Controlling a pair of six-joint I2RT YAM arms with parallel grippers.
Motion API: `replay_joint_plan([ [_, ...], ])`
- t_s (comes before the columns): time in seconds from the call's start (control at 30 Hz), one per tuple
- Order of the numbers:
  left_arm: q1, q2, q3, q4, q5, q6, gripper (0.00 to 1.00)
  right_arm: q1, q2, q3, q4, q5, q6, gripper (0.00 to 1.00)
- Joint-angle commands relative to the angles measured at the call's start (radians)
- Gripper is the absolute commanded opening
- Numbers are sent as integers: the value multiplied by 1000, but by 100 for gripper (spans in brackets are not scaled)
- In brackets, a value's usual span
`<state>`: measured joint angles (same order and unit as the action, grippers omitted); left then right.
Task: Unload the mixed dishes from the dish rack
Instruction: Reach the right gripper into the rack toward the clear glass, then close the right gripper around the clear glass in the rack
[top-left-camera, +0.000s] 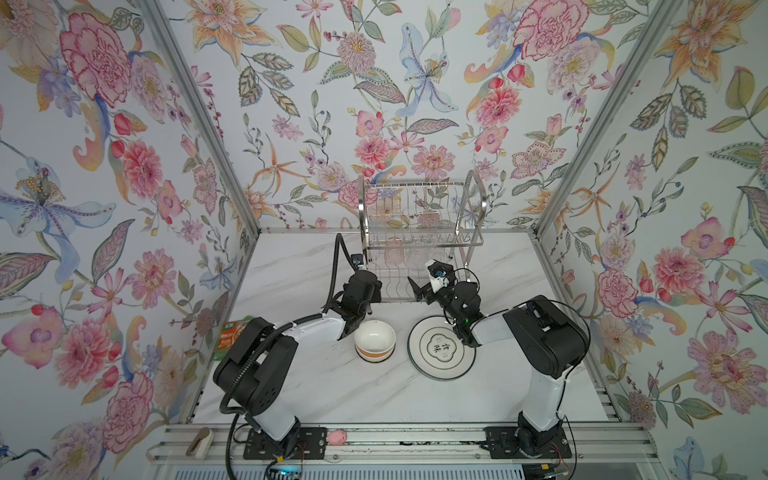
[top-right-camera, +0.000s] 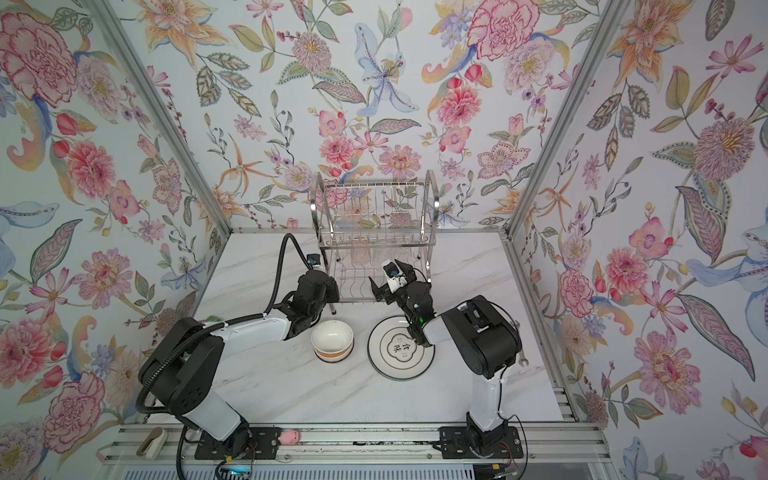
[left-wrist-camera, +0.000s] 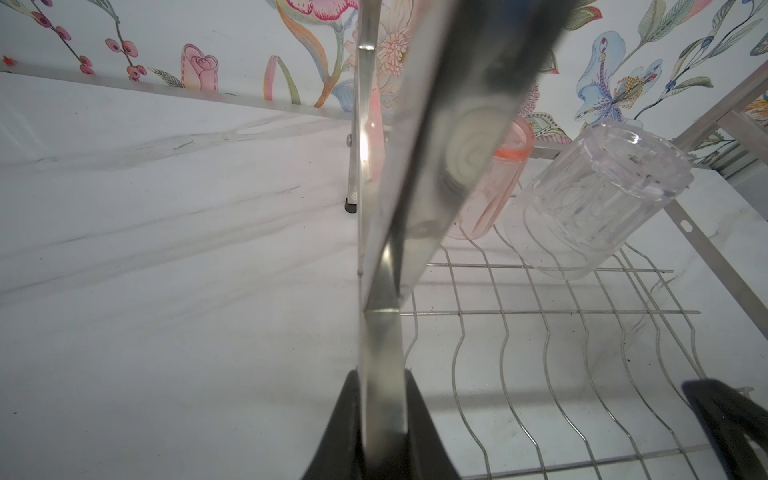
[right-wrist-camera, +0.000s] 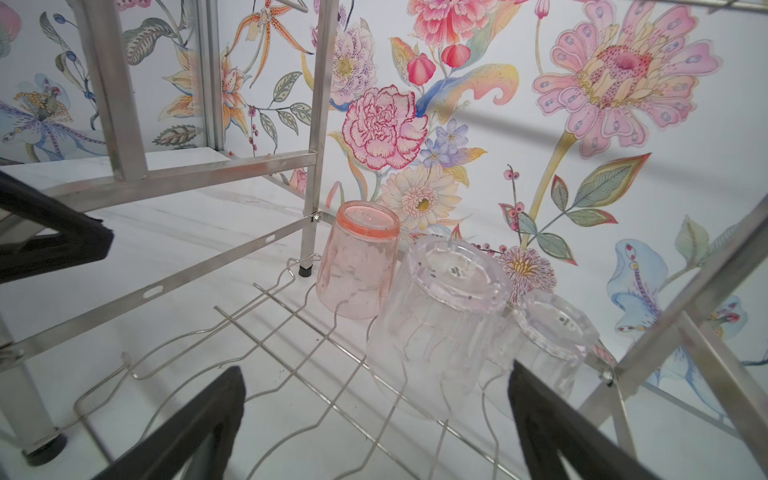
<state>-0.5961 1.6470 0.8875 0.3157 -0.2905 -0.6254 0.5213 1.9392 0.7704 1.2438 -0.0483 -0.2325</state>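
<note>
Left wrist view: my left gripper clamps a side frame of the dish rack; right wrist view: my right gripper gapes wide before the pink tumbler and two clear tumblers, upended on the lower shelf.

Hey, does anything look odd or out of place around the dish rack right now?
Yes, the left gripper has its jaws clamped on the flat side frame of the two-tier chrome wire dish rack, not on a dish. A steel wrench also lies beside the right arm.

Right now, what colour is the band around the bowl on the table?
Orange, on a cream-white bowl; it shows best in a top view.
</note>
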Motion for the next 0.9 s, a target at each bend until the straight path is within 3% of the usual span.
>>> replay_joint_plan([
  [0.0, -6, -22, -1, 3, -11, -67, 0, -15, 43, 57, 46, -1, -29, 99],
  [0.43, -5, -5, 5, -4, -4, -70, 0, -55, 193, 263, -5, -51, -68, 99],
  [0.87, -7, 10, 7, -8, 6, -76, 0, -63, 284, 429, -112, -31, -79, 99],
])
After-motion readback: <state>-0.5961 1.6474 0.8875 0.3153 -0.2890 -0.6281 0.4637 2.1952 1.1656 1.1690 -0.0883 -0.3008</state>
